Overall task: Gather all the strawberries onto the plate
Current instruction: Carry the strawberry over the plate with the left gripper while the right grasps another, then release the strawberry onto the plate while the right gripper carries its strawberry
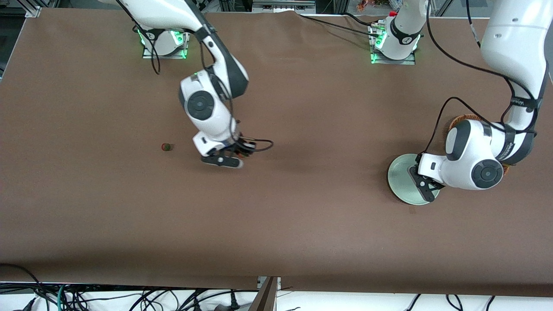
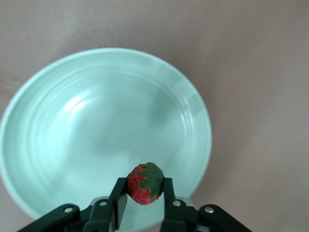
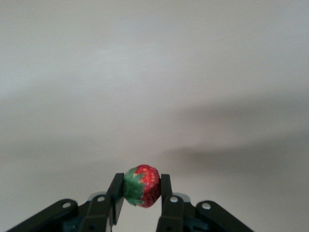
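Observation:
My left gripper (image 2: 144,187) is shut on a strawberry (image 2: 145,183) and holds it over the mint-green plate (image 2: 72,125). In the front view the left gripper (image 1: 421,181) hangs over the plate (image 1: 399,175) at the left arm's end of the table. My right gripper (image 3: 141,189) is shut on a second strawberry (image 3: 141,185) above bare brown table; in the front view this gripper (image 1: 235,156) is over the table's middle. A third strawberry (image 1: 166,147) lies on the table toward the right arm's end.
A brown wicker basket (image 1: 460,119) shows partly under the left arm, beside the plate and farther from the front camera. The brown tablecloth (image 1: 302,207) covers the table. Cables hang along the table's front edge.

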`<state>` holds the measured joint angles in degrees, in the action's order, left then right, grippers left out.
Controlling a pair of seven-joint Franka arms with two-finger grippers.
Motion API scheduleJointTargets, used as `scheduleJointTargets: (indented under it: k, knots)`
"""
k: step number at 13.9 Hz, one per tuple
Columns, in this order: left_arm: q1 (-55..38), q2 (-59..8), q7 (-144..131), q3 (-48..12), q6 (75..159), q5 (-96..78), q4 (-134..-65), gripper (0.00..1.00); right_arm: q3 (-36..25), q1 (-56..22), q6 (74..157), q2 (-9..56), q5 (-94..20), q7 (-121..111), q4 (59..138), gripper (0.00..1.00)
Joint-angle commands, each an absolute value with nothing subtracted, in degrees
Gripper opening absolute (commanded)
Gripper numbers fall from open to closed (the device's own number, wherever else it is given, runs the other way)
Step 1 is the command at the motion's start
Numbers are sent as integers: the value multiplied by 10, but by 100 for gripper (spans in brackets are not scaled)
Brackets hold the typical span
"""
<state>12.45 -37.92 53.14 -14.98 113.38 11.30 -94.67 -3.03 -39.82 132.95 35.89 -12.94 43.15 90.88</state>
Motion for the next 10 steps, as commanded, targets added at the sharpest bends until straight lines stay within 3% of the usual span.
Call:
scheduleJointTargets:
  k: [1,2,4,7,9,10]
  knots:
    - [127,-389,548,-161,1143,123,-940,10,-7,-432,1326,471,-134,551,758,12]
    - [127,-390,549,-161,1143,123,-940,25,-7,-455,1343,495,-134,590,732,15]
    - [131,-387,552,-162,1141,121,-940,100,-7,-487,1409,525,-132,644,721,15]
    - [131,-359,553,-165,1122,107,-935,100,-11,-520,1503,573,-130,686,719,19]
    - [130,-341,537,-164,1086,61,-933,100,-11,-526,1522,580,-128,695,720,39]
    - [129,-338,527,-165,1075,50,-934,100,-12,-523,1521,577,-128,693,720,44]
